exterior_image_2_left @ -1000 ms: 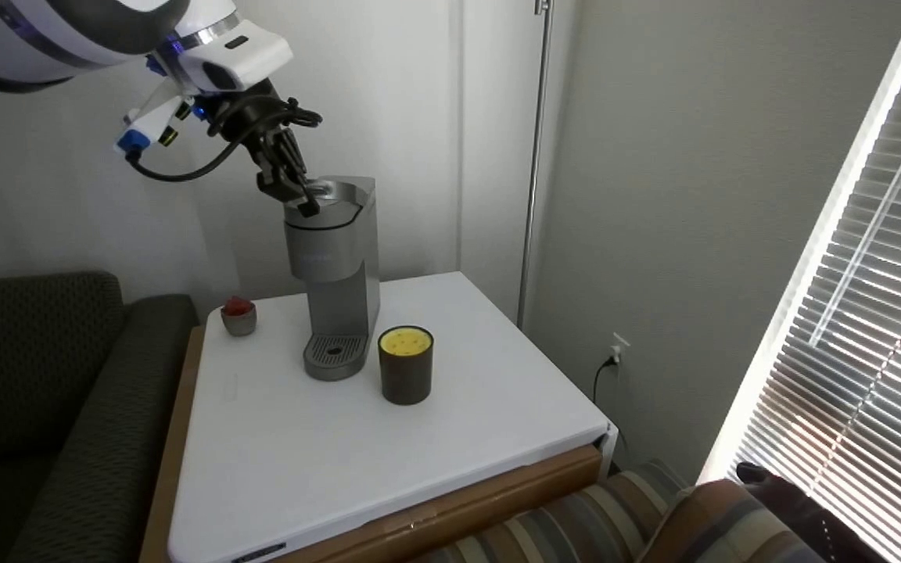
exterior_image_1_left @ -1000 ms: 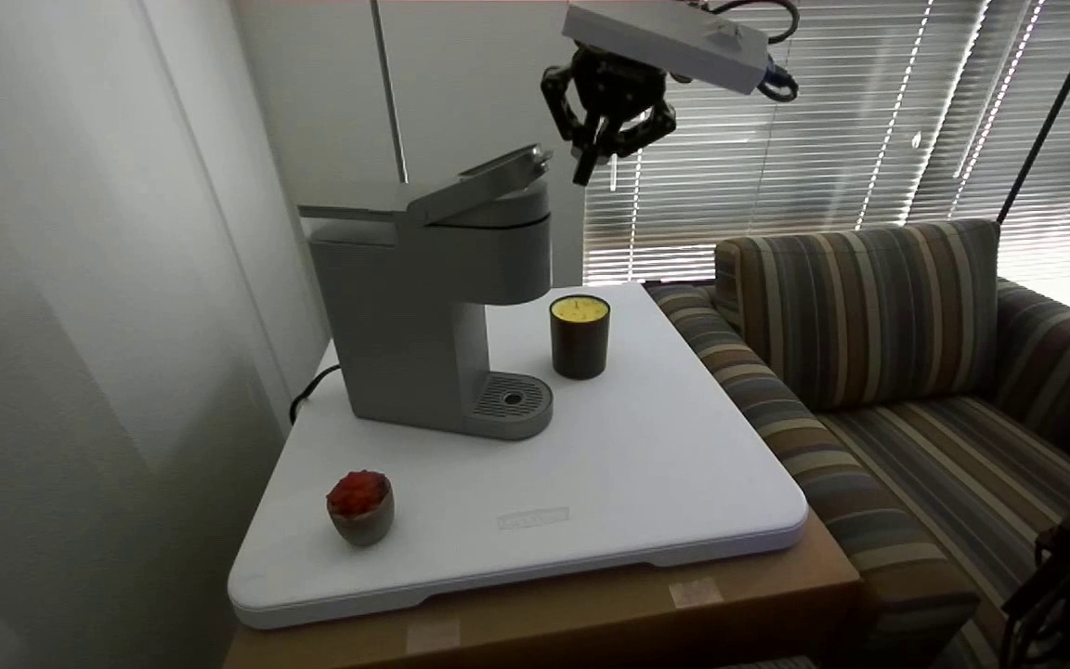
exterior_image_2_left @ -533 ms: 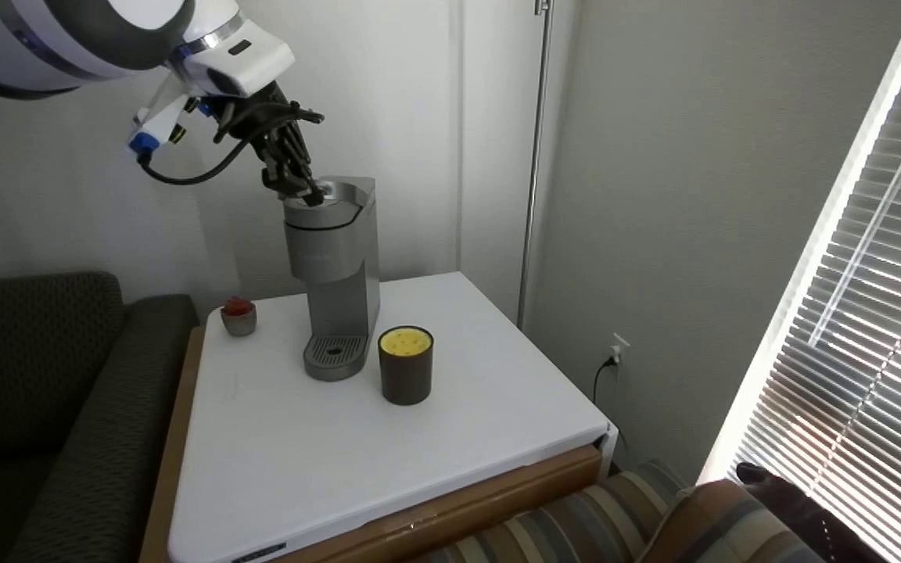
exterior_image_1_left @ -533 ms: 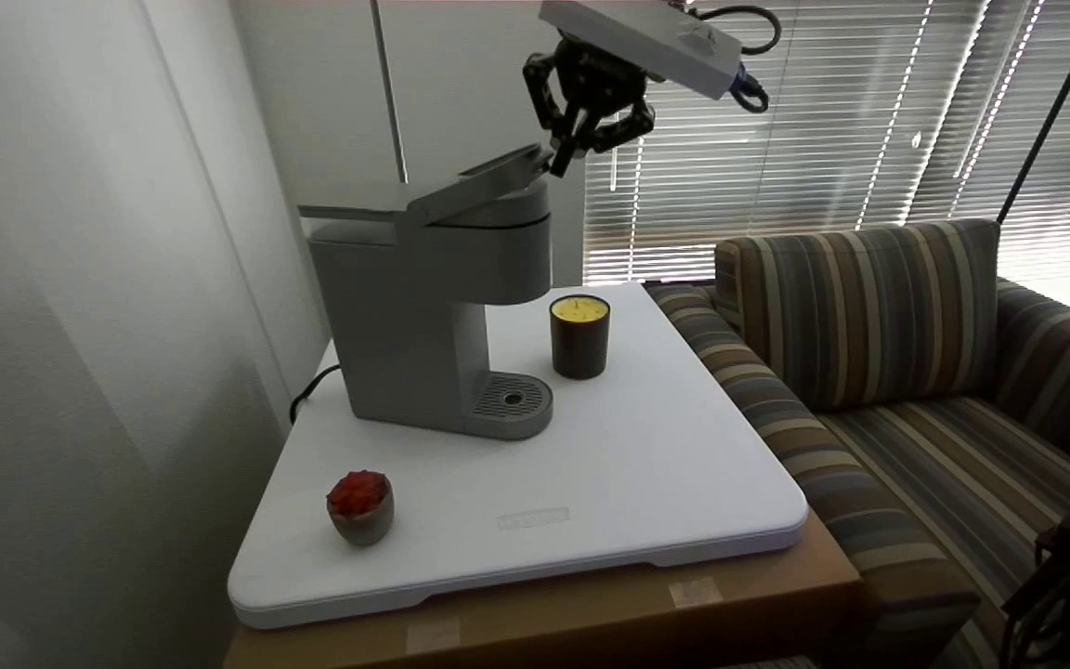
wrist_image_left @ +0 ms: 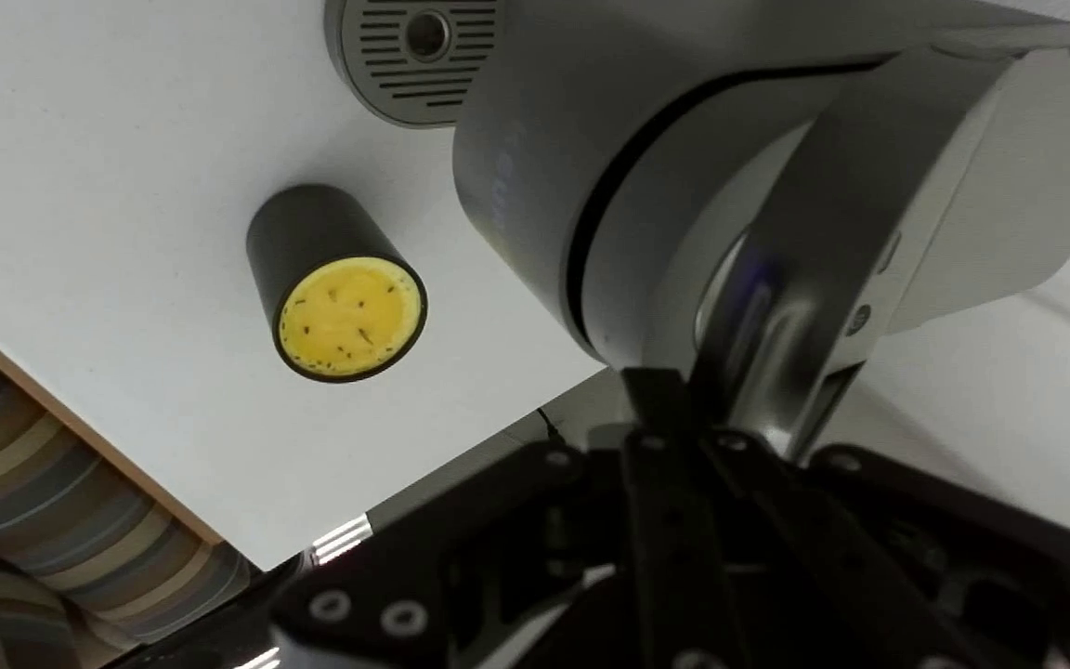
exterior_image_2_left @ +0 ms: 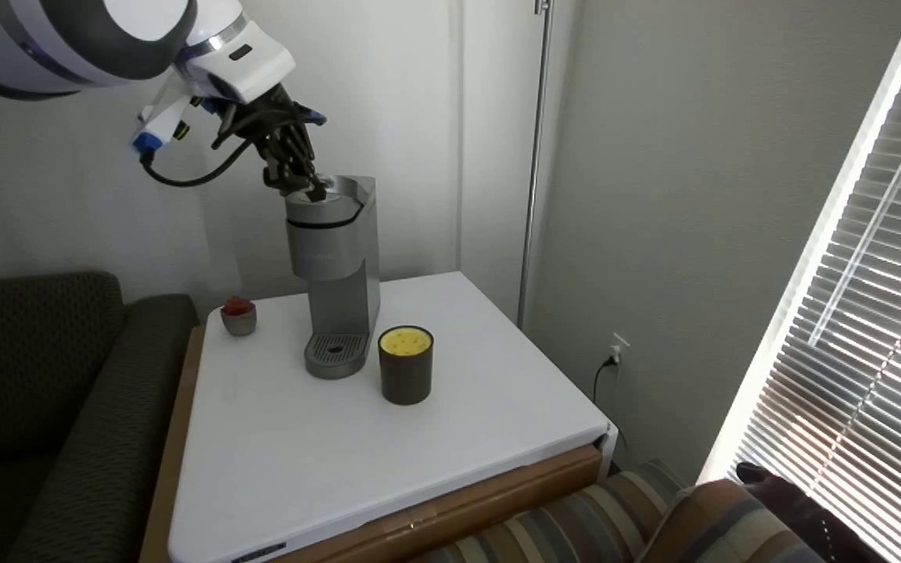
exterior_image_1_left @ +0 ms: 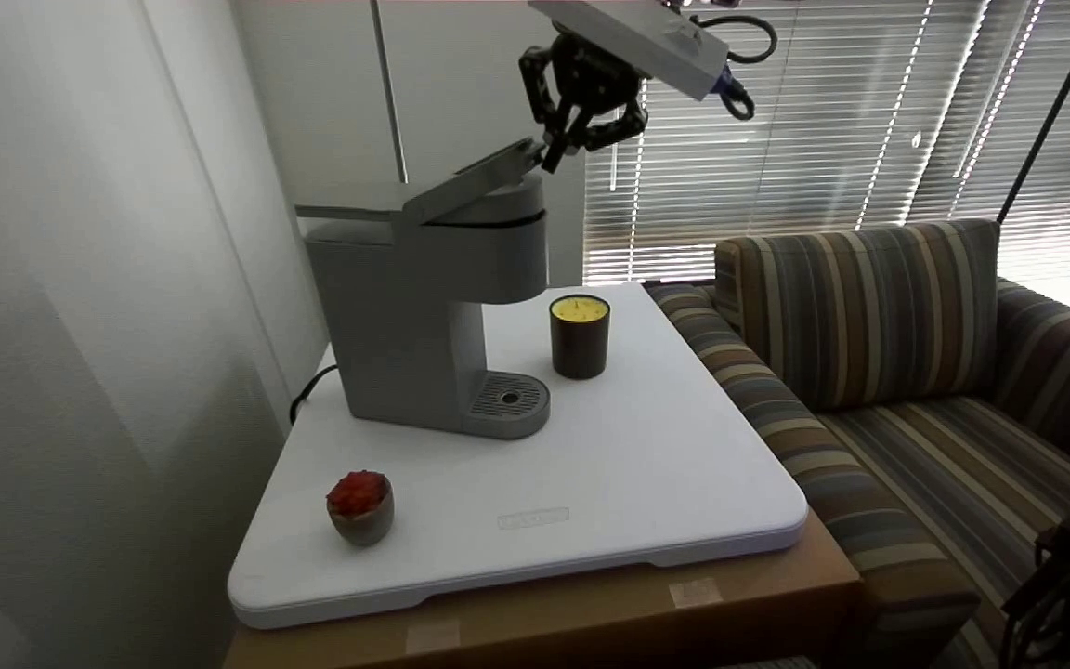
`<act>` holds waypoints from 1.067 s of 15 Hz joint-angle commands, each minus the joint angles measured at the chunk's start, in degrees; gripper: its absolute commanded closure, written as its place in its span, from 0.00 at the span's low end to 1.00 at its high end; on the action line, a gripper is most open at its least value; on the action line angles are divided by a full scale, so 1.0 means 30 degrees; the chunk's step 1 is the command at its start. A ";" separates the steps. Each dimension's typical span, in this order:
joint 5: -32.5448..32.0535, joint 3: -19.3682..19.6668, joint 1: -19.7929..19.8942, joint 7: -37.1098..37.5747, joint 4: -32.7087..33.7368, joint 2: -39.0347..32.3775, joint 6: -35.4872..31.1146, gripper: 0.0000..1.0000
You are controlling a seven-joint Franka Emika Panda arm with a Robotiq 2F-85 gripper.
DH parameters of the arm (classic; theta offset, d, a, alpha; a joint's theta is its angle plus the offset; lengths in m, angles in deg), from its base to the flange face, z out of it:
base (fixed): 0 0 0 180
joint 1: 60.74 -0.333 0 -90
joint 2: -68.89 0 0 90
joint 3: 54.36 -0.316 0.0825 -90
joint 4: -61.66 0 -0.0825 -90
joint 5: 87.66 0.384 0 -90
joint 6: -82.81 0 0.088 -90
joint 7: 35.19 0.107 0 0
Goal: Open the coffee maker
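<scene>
The gripper, jaws together, touches the upper end of the slanting lid. Lettering on the boxy grey coffee maker is too faint to read.

I've got the coffee maker as plain grey, black band around the top, lid same grey, silvery at the front. Drip base: grey, dark-slotted. Cup: dark brown, yellow fill flecked dark. Small pot: grey, red contents. Tabletop white, brown support under it. Armchair striped in brown, tan, blue-grey; sofa dark grey-green, finely patterned. Blinds: pale, slatted. Walls I read as pale grey. My gripper is black; arm white and dark grey, blue connector.
</scene>
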State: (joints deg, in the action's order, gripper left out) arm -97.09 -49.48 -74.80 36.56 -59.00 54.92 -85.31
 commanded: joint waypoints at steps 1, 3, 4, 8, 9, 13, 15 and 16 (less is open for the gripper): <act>0.0035 0.0155 -0.0136 0.0787 -0.0035 0.0248 -0.1057 1.00; -0.0119 0.0216 -0.0200 0.1091 -0.0004 0.0400 -0.1384 1.00; -0.0133 0.0209 -0.0206 0.1149 0.0024 0.0431 -0.1541 1.00; -0.0206 0.0247 -0.0314 0.1316 0.0188 0.0529 -0.1892 1.00; -0.0182 0.0212 -0.0307 0.1303 0.0270 0.0527 -0.1945 1.00; 0.0105 -0.0094 -0.0258 0.1076 0.0713 0.0358 -0.2063 1.00; 0.0231 -0.0270 -0.0228 0.0933 0.0981 0.0246 -0.2019 1.00; 0.0251 -0.0333 -0.0229 0.0904 0.1108 0.0181 -0.1988 1.00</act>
State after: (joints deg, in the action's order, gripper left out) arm -97.14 -49.67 -75.55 39.51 -57.27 55.96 -90.45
